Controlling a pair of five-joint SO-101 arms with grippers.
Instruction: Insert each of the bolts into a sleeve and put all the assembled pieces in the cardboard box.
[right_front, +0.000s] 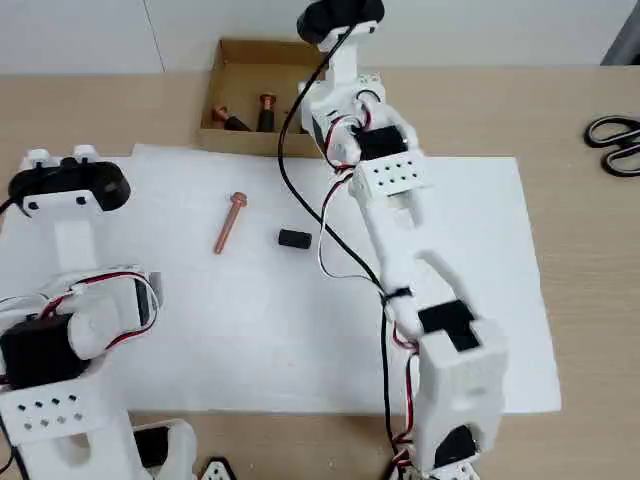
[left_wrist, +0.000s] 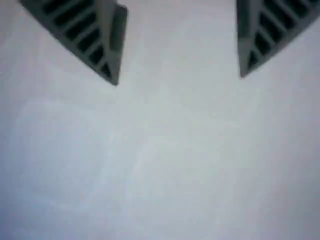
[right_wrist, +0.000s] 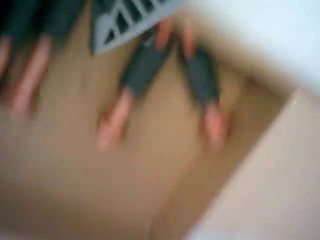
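A copper bolt (right_front: 231, 222) and a short black sleeve (right_front: 294, 238) lie apart on the white mat (right_front: 300, 340), the sleeve to the bolt's right. The cardboard box (right_front: 232, 52) stands at the back and holds assembled pieces (right_front: 266, 110). My right arm (right_front: 390, 175) stretches to the box, its wrist above the box's right part. The right wrist view looks down at bolts in black sleeves (right_wrist: 145, 65) (right_wrist: 202, 80) on the box floor. My left gripper (left_wrist: 179, 79) hangs open over bare mat at the left, with nothing between its fingers.
Black scissors (right_front: 615, 143) lie on the wooden table at the far right. A black cable (right_front: 300, 195) runs from the right arm across the mat, close to the loose sleeve. The mat's front half is bare.
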